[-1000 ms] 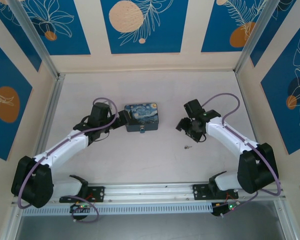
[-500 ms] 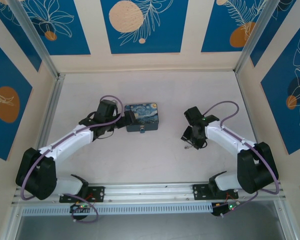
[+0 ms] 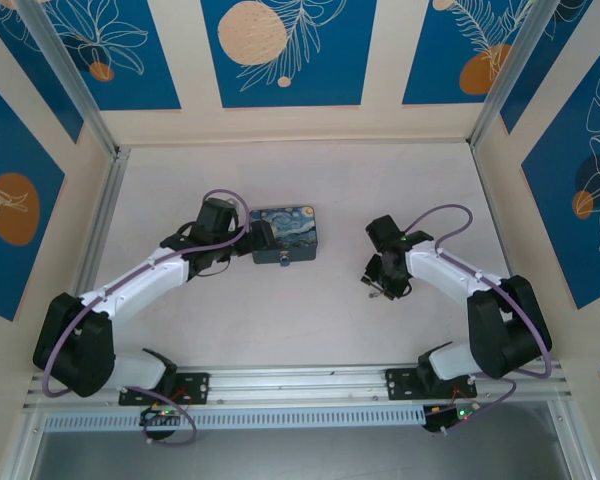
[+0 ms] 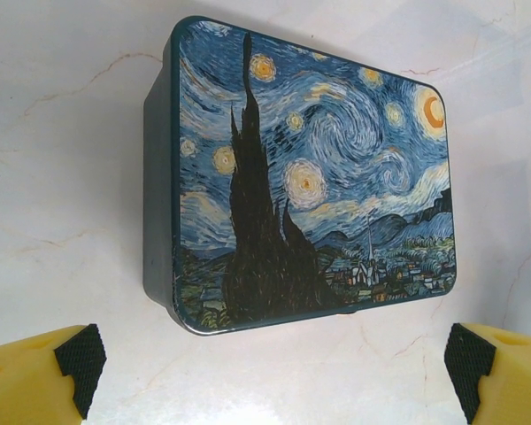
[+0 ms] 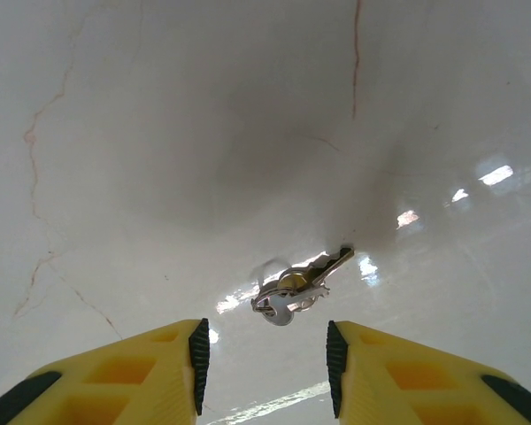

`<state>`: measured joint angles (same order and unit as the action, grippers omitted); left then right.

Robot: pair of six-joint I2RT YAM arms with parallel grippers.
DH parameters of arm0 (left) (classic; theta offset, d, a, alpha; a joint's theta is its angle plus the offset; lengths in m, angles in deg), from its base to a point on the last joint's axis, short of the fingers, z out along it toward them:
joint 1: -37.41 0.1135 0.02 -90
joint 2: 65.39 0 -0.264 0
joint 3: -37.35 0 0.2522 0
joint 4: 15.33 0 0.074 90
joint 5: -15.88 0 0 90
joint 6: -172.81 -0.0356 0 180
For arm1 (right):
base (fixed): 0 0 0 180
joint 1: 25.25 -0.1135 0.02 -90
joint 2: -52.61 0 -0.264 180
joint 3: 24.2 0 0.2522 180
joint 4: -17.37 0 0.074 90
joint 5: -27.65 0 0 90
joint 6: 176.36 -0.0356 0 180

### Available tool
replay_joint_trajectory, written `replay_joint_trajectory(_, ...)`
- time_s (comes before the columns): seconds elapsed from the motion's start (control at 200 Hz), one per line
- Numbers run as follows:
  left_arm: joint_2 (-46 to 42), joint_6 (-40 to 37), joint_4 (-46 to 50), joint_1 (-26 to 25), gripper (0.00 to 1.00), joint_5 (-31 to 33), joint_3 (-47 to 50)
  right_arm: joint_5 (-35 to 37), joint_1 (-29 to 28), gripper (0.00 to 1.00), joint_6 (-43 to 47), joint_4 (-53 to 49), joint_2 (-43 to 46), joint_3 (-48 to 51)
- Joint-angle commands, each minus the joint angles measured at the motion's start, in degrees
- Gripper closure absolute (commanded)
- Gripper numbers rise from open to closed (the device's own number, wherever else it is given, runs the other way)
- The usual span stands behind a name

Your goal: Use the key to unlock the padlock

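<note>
Our left arm stretches forward and inward, its left claw with jaws spread wide. Our right arm bends inward, wrist pitched steeply down, right claw low, jaws only partly parted.

Pale table, painted box flat on it — key well apart, padlock seemingly at box front
</note>
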<state>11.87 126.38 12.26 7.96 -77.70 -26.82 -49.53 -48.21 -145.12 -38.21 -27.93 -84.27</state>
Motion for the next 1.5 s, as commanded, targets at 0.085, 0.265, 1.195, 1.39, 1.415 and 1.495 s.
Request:
replay_joint_trajectory(0.085, 0.0, -0.2, 1.0, -0.7, 0.0, -0.6, -1.7, -0.7, -0.4, 0.52, -2.2, -1.8, 0.1, 1.0)
replay_joint_trajectory(0.265, 0.2, -0.1, 0.9, -0.7, 0.0, -0.6, -1.7, -0.7, -0.3, 0.5, -2.8, -1.3, 0.5, 1.9)
replay_joint_trajectory(1.195, 1.3, -0.2, 1.0, -1.0, 0.0, -0.6, -2.8, -1.2, -0.4, 0.66, -1.5, 2.7, -4.6, 1.8)
replay_joint_trajectory(1.39, 1.1, -0.2, 0.9, -1.1, 0.0, -0.6, -2.3, -1.2, -0.6, 0.85, -1.2, 2.9, -4.0, 2.9)
replay_joint_trajectory(1.415, 1.0, -0.2, 0.9, -1.1, 0.0, -0.6, -2.3, -1.2, -0.6, 0.9, -1.1, 2.8, -3.8, 3.0)
replay_joint_trajectory(1.495, 0.7, -0.2, 0.9, -1.1, 0.0, -0.5, -2.1, -1.4, -0.7, 1.0, -0.7, 2.8, -3.3, 3.2)
